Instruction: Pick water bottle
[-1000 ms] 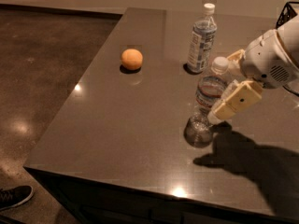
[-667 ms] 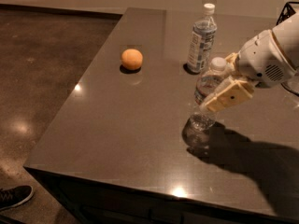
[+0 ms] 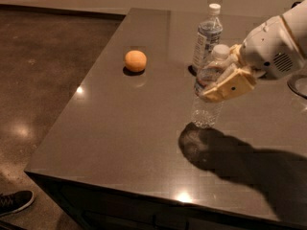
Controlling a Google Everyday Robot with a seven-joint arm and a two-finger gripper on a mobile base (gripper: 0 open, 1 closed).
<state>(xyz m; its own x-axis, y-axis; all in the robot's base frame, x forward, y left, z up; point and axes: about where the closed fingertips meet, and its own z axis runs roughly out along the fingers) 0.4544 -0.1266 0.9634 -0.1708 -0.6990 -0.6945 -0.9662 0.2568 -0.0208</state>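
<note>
The claw pinched the water bottle, apparently raised just off the bench, so only lifting clear seemed left.

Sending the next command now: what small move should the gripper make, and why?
Probably a short straight lift. The gripper is clamped round the upper body of the water bottle, whose base seems just clear of the table. The labelled bottle stands close behind, so rising vertically should avoid nudging it.
</note>
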